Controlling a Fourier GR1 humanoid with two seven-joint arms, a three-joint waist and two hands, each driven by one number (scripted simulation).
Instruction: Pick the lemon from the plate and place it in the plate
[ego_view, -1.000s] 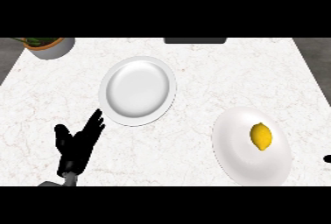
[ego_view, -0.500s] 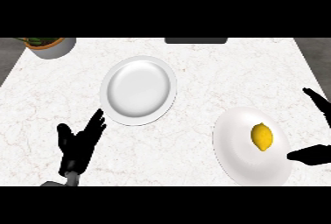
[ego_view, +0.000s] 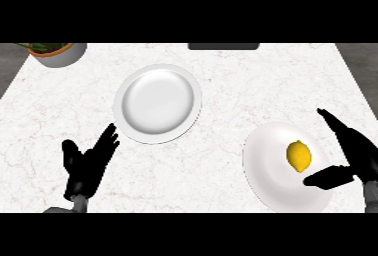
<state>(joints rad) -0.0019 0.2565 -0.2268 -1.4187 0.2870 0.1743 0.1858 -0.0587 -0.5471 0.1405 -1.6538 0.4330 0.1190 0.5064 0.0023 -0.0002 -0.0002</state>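
Observation:
A yellow lemon (ego_view: 298, 156) lies on the right part of a white plate (ego_view: 269, 170) at the lower right. My right hand (ego_view: 356, 155) is open just right of that plate, fingers straight and pointing up-left, thumb (ego_view: 327, 177) over the plate's right rim below the lemon; it does not touch the lemon. A second white plate (ego_view: 158, 103), bare, sits up and left near the counter's middle. My left hand (ego_view: 87, 167) stands open at the lower left, fingers up, just below that bare plate's lower left rim.
A pot with a green plant (ego_view: 55, 51) stands at the far left corner. A dark object (ego_view: 224, 46) lies at the counter's back edge. The white marble counter (ego_view: 221, 75) ends at dark floor on both sides.
My right hand has come in from the right edge and now reaches further left, its thumb over the lemon plate's rim. The left hand has barely shifted.

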